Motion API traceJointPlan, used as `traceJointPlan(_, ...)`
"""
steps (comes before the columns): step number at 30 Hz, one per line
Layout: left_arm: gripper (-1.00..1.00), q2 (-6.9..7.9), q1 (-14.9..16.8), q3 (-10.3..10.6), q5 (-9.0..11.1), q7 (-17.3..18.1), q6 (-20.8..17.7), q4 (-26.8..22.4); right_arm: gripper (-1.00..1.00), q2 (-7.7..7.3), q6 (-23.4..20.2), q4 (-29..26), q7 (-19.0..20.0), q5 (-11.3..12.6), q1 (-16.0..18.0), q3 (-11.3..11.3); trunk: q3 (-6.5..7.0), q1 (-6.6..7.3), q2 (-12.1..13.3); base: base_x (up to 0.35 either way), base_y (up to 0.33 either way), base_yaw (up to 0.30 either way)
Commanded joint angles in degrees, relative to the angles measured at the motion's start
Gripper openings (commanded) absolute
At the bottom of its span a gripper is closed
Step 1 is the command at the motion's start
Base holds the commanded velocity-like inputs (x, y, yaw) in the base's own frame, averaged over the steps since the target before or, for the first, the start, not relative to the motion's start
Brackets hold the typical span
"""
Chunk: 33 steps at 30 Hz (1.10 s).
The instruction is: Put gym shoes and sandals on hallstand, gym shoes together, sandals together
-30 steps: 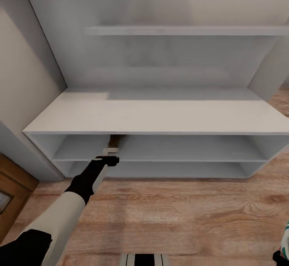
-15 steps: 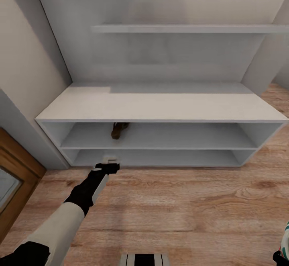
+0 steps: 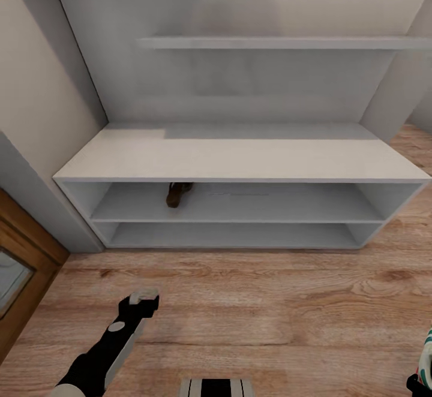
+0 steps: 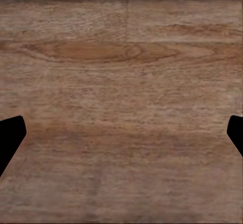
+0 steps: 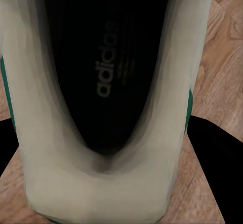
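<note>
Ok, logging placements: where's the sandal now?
Head view: the sandal sits on the hallstand's upper open shelf, toward its left end, beneath the bench top.

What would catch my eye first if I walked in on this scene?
The pale hallstand spans the wall, with one brown sandal on its upper open shelf, toward the left. The left tool hangs open over the wood floor, and the right wrist view shows a white gym shoe close up, gripped by the right tool.
</note>
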<state>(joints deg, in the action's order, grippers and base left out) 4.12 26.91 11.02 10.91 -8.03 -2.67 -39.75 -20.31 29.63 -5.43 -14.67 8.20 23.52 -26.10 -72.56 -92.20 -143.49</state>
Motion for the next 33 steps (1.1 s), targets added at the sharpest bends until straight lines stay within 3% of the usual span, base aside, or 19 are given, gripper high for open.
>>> traceJointPlan(1, 1.0, 1.13, -1.4, 0.46, 0.64, 1.68, 1.46, -0.04, -1.0, -0.01, 0.22, 0.06, -0.1, 0.59, 0.03, 0.47, -0.04, 0.01, -0.02, 0.0, 0.0, 0.0)
traceJointPlan(2, 1.0, 1.64, -2.09, 0.45, 0.65, 3.01, 2.13, -0.01, -1.0, -0.01, 0.23, 0.06, -0.1, 0.59, 0.02, 0.46, -0.04, 0.01, -0.02, 0.0, 0.0, 0.0)
traceJointPlan(7, 1.0, 6.09, -6.86, -0.02, 0.79, 16.67, 4.75, 2.49, -1.0, -0.17, 0.25, 0.06, -0.17, 0.59, 0.0, 0.44, -0.04, 0.01, -0.02, 0.0, 0.0, 0.0)
traceJointPlan(11, 1.0, 7.4, -8.09, -0.16, 0.82, 21.98, 9.55, 8.07, -1.0, -0.24, 0.26, 0.06, -0.15, 0.59, -0.01, 0.44, -0.04, 0.01, -0.02, 0.0, 0.0, 0.0)
traceJointPlan(13, 1.0, 7.64, -8.36, -0.19, 1.14, 23.03, 14.8, 12.85, -1.0, -0.27, 0.26, 0.06, -0.12, 0.59, 0.0, 0.44, -0.04, 0.01, -0.02, 0.0, 0.0, 0.0)
traceJointPlan(15, 1.0, 7.65, -8.42, -0.19, 1.39, 23.23, 17.28, 15.34, -1.0, -0.3, 0.26, 0.03, -0.08, 0.59, 0.01, 0.44, -0.04, 0.01, -0.02, 0.0, 0.0, 0.0)
traceJointPlan(18, 1.0, 7.66, -8.52, -0.2, 3.45, 23.62, 22.93, 22.31, -1.0, -0.36, 0.26, -0.01, -0.02, 0.59, 0.02, 0.44, -0.04, 0.01, -0.02, 0.0, 0.0, 0.0)
traceJointPlan(25, 1.0, 7.99, -8.54, -0.36, 5.62, 24.08, 24.22, 24.16, -1.0, -0.04, 0.26, -0.02, -0.02, 0.59, 0.02, 0.44, -0.04, 0.01, -0.02, 0.0, 0.0, 0.0)
traceJointPlan(33, 1.0, 8.03, -8.54, -1.84, 5.81, 24.46, 24.38, 24.28, -1.0, 0.04, 0.26, 0.1, -0.09, 0.59, -0.01, 0.44, -0.04, 0.01, -0.02, 0.0, -0.06, 0.0)
